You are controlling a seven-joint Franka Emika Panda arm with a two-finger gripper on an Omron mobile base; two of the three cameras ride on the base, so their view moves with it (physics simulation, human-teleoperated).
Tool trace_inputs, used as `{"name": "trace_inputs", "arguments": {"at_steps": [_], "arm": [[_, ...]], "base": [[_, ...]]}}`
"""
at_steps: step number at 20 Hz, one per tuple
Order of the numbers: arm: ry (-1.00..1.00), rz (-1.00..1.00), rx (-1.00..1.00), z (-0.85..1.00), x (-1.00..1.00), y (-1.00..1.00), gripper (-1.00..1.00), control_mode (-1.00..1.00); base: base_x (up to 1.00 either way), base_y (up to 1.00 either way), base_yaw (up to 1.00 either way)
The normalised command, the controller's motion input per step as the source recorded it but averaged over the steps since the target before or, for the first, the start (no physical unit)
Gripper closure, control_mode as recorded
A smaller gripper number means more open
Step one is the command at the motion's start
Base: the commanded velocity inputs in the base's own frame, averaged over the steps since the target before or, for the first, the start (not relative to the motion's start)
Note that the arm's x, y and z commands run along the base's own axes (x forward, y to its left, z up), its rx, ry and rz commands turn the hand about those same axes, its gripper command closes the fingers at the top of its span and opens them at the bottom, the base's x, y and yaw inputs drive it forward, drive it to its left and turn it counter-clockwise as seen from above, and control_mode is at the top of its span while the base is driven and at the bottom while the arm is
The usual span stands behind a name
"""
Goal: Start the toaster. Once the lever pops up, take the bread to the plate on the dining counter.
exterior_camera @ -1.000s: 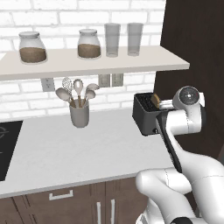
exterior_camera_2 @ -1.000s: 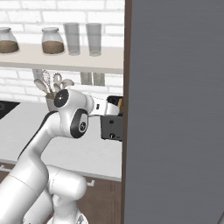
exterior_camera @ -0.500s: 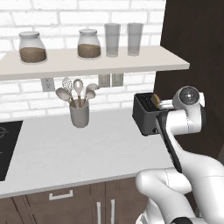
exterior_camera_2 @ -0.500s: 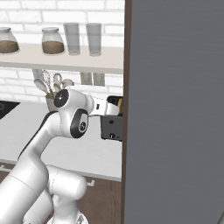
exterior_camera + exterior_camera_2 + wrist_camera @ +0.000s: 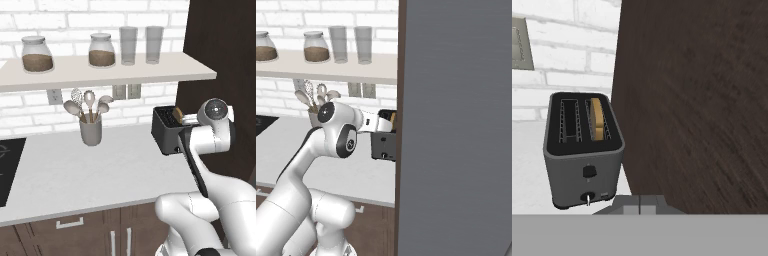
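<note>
One slice of the bread [image 5: 598, 119] stands in the toaster [image 5: 583, 150], in the slot nearer the dark wood panel [image 5: 702, 100], its top edge showing a little above the slot. In the hand view the toaster sits at about nine o'clock of centre, on the white worktop [image 5: 75, 175] against the brick wall, and the gripper [image 5: 640, 204] rests at six o'clock, its two tips pressed together with nothing between them.

Across the last second nothing has changed: the arm, the toaster and the bread sit exactly where they were in both base views. That stillness most likely means the robot is either waiting on the toaster or pausing before its next move. On the end face a round knob [image 5: 588, 172] sits low down, with a small pale tab as its pointer, and the black block above it is the lever, which does not settle whether the toaster has been started.

The bread stays put for now. In the left base view the utensil crock [image 5: 91, 133] stands at nine o'clock from the toaster, well apart from it.
</note>
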Motion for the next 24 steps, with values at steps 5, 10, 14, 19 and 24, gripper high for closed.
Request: {"name": "trace_inputs", "arguments": {"at_steps": [5,10,14,19,24], "arm": [[0.00,0.00,0.00,0.00,0.00,0.00,1.00,-1.00],[0.00,0.00,0.00,0.00,0.00,0.00,1.00,-1.00],[0.00,0.00,0.00,0.00,0.00,0.00,1.00,-1.00],[0.00,0.00,0.00,0.00,0.00,0.00,1.00,-1.00],[0.00,0.00,0.00,0.00,0.00,0.00,1.00,-1.00]], "base": [[0.00,0.00,0.00],[0.00,0.00,0.00],[0.00,0.00,0.00],[0.00,0.00,0.00],[0.00,0.00,0.00]]}}
